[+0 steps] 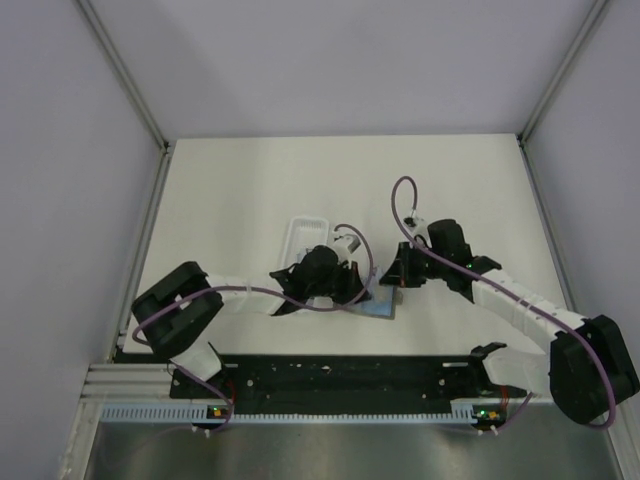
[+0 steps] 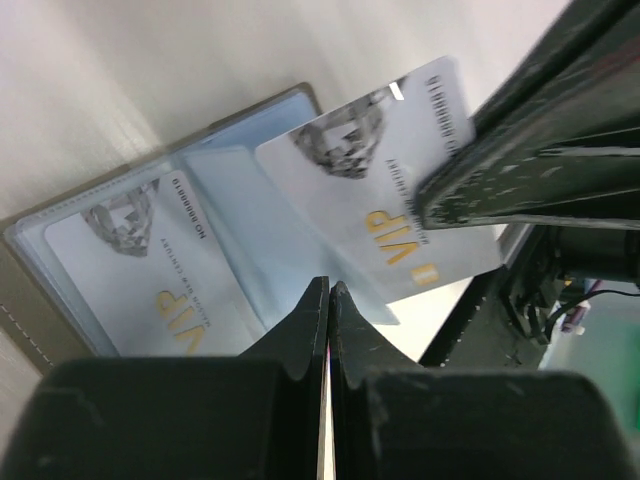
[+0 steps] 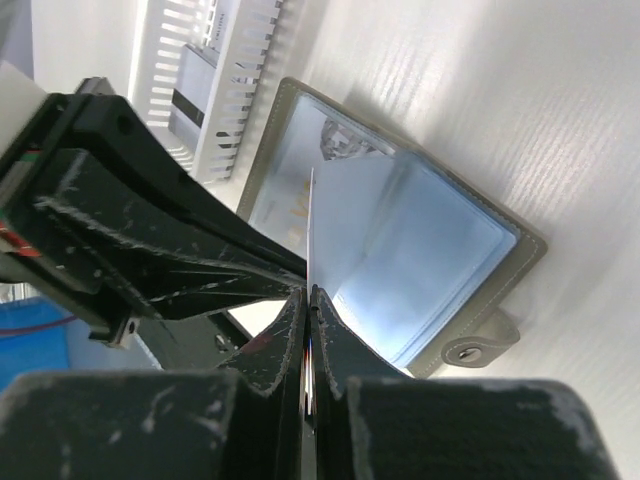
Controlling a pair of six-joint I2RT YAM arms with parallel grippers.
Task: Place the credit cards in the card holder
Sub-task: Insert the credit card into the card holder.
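Observation:
The card holder (image 1: 383, 308) lies open on the table, its bluish inner pockets (image 2: 240, 200) facing up. One credit card (image 2: 140, 270) printed VIP sits in its left pocket. My right gripper (image 3: 310, 292) is shut on a second credit card (image 2: 380, 190), seen edge-on (image 3: 311, 225) in the right wrist view. That card hangs tilted over the holder's middle pocket, its lower edge at the pocket. My left gripper (image 2: 328, 290) is shut, tips down on the holder next to this card, with nothing visible between them. In the top view both grippers (image 1: 352, 288) (image 1: 400, 274) meet over the holder.
A long white tray (image 1: 305, 235) stands just behind the left gripper. The holder's snap tab (image 3: 465, 350) sticks out from its grey rim (image 3: 530, 245). A white slotted cable duct (image 3: 215, 90) runs along the near table edge by the arm bases.

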